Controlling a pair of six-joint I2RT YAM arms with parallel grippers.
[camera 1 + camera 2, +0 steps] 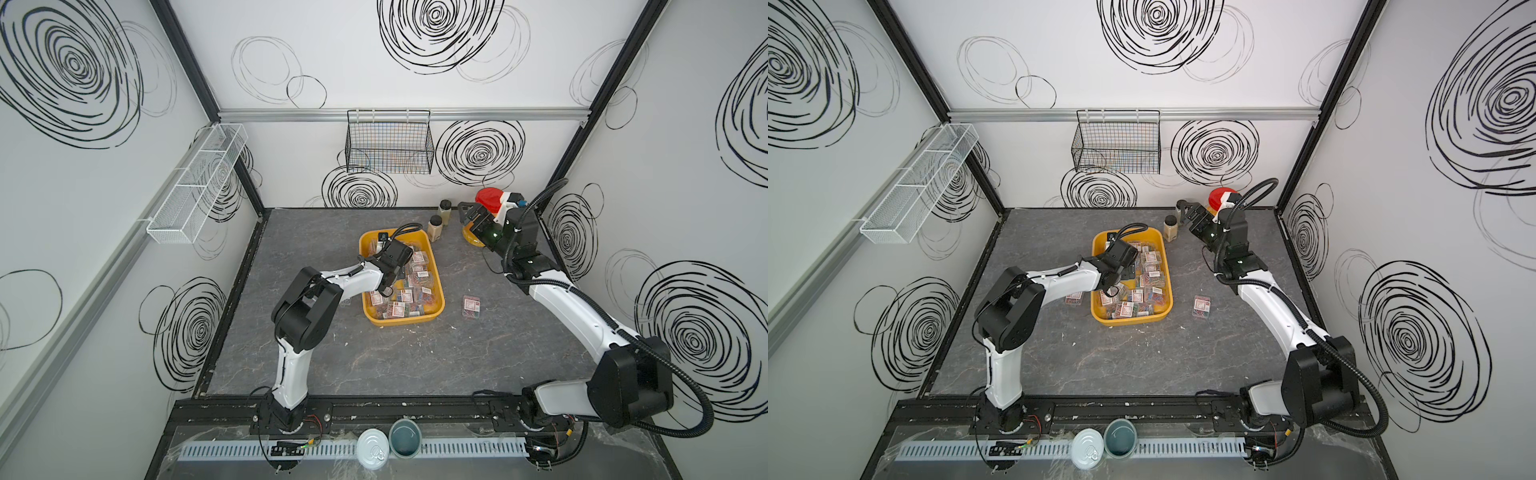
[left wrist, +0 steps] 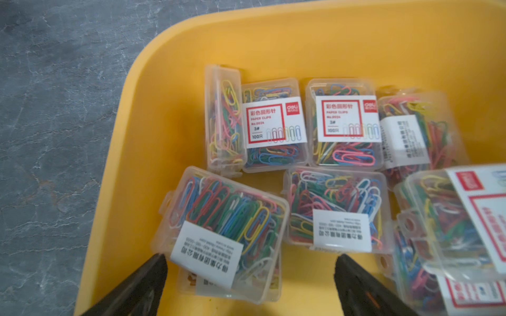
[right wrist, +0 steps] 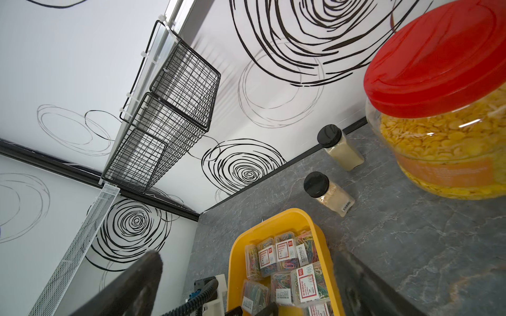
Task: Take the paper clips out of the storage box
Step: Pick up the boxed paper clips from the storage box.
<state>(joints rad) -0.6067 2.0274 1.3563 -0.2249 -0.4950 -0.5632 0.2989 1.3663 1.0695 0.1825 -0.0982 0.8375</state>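
While most paper clips (image 2: pixel 273 125) are heaped in the storage box (image 2: pixel 164 109), overlapped and tilted, the left gripper (image 2: pixel 250 257) is spread wide over one case with nothing gripped. The right gripper (image 3: pixel 250 258) is likewise open and empty near the red-lidded jar (image 3: pixel 438 54). If the jaws are closed here, the case underneath could be pinched too, or the slick plastic squeezed out sideways.
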